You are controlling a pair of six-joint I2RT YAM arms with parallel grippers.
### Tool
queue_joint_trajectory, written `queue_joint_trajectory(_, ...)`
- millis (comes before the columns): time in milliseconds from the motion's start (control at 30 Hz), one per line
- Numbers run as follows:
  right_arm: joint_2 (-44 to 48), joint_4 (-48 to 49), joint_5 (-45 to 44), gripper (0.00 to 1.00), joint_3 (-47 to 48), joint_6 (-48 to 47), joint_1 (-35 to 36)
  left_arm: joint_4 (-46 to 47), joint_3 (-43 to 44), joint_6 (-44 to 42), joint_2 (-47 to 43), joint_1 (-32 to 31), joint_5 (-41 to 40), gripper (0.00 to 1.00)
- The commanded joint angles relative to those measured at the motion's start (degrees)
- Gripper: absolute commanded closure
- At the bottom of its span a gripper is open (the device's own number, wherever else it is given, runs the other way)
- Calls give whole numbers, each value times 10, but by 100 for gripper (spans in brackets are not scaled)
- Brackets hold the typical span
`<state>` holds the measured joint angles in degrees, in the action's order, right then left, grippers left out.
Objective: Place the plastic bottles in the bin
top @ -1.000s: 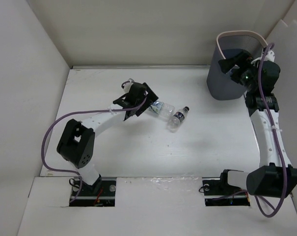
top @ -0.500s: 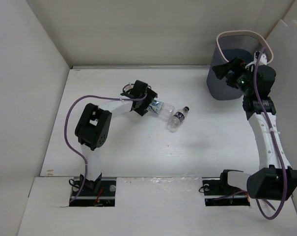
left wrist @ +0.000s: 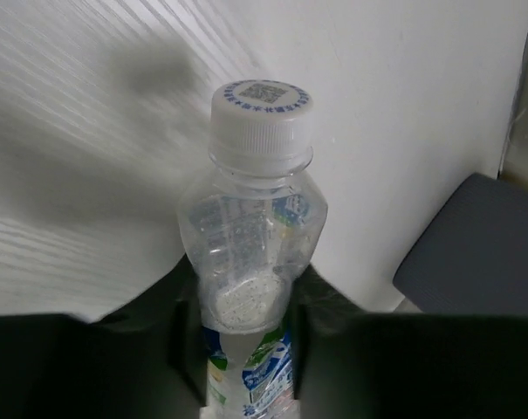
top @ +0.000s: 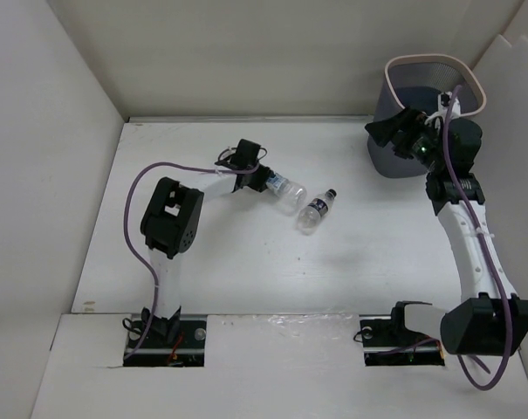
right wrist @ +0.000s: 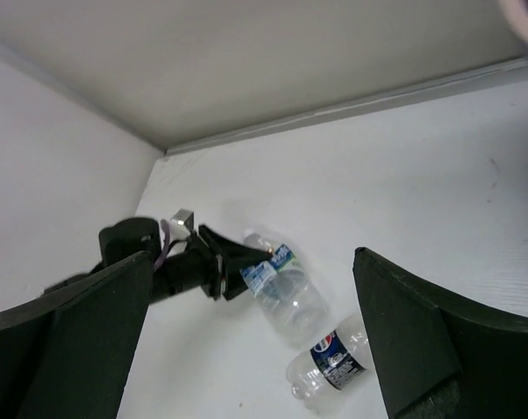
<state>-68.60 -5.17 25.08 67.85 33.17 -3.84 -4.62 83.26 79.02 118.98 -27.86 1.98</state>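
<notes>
My left gripper (top: pixel 262 182) is shut on a clear plastic bottle (top: pixel 286 195) with a white-green-blue label, left of the table's middle. In the left wrist view that bottle (left wrist: pixel 250 253) stands between the dark fingers (left wrist: pixel 150 349), its white cap (left wrist: pixel 261 112) pointing toward the camera. A second bottle (top: pixel 315 213) with a dark label and black cap lies just right of it, untouched. The grey-blue bin (top: pixel 403 161) with a pale rim stands at the back right. My right gripper (top: pixel 387 133) hangs open and empty at the bin's front wall; its view shows both bottles (right wrist: pixel 285 288) (right wrist: pixel 333 362).
White walls close the table in on the left, back and right. The bin (left wrist: pixel 482 249) shows at the right edge of the left wrist view. The left arm (top: pixel 169 218) is folded over the table's left part, with a purple cable (top: pixel 134 209) looping beside it.
The left gripper slid onto the labelled bottle and shut on it while the arm's elbow folded inward. The right gripper moved left and down from over the bin's mouth to its front.
</notes>
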Motion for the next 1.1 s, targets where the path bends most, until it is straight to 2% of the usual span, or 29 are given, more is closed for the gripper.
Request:
queue_joint_trajectory(0, 9, 55, 50, 0, -11, -35, 30, 27, -20, -9, -26, 40, 0, 100)
queue_joint_trajectory(67, 4, 72, 90, 0, -23, -65, 70, 104, -26, -68, -53, 51, 6, 100)
queue_joint_trajectory(133, 4, 77, 68, 0, -31, -119, 108, 146, -21, -120, -73, 51, -1, 100)
queue_joint_trajectory(167, -1, 77, 52, 0, -37, -132, 146, 169, -14, -179, -91, 51, 16, 100)
queue_joint_trajectory(267, -9, 77, 5, 0, -50, -167, 188, 224, 1, -249, -110, 51, 119, 100)
queue_joint_trajectory(367, -23, 77, -15, 0, -50, -167, 202, 220, 8, -307, -145, 51, 182, 100)
queue_joint_trajectory(433, -29, 77, -20, 0, -50, -167, 218, 211, 8, -335, -187, 40, 196, 100)
queue_joint_trajectory(600, -29, 77, -105, 0, -33, -182, 276, 147, 3, -423, -284, 1, 149, 100)
queue_joint_trajectory(800, -67, 77, -93, 0, -6, -176, 313, 146, -30, -440, -366, -37, 138, 100)
queue_joint_trajectory(933, -88, 89, -93, 0, 8, -170, 340, 157, -19, -433, -372, -53, 180, 100)
queue_joint_trajectory(1067, -116, 122, -49, 0, 19, -165, 352, 167, -13, -420, -361, -73, 203, 100)
